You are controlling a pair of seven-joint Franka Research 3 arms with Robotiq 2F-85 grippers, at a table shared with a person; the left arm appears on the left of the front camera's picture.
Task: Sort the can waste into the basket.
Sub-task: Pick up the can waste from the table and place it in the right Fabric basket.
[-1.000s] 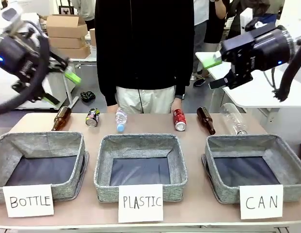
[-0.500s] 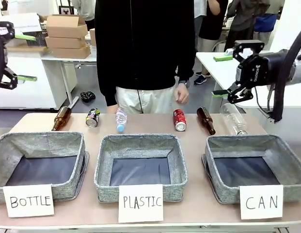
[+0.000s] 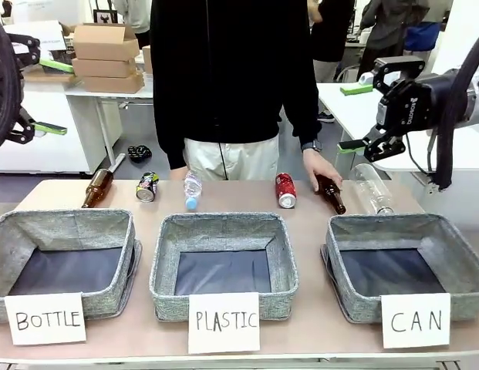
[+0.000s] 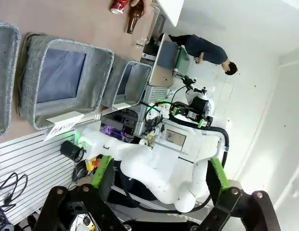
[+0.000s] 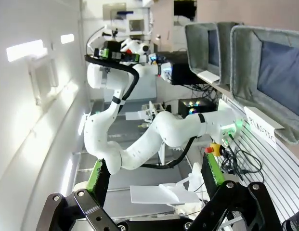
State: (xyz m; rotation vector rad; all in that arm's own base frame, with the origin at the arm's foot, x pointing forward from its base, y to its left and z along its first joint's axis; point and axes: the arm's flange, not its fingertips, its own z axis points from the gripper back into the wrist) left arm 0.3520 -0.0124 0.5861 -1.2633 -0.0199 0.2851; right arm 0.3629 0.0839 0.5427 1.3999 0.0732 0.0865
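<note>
Red can (image 3: pixel 286 190) lies on its side in the far row on the bench (image 3: pixel 305 231), right of middle; black can (image 3: pixel 147 186) far left. Neither is sorted yet. Basket (image 3: pixel 382 222) carded "CAN" sits near right, its dark floor showing and its top open for a drop. A person's hand (image 3: pixel 319 167) rests on the brown bottle (image 3: pixel 332 196) just right of the red can — probably crowds that side; its left looks freer. Left gripper (image 3: pixel 52 97) and right gripper (image 3: pixel 353 117) hang high — fingers apart, nothing held.

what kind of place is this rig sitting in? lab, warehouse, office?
Most likely a robotics lab or test room. Handwritten sorting cards front the baskets, cardboard boxes are stacked on a white worktable behind, and cabling with what looks like a red stop button sits below the table.
</note>
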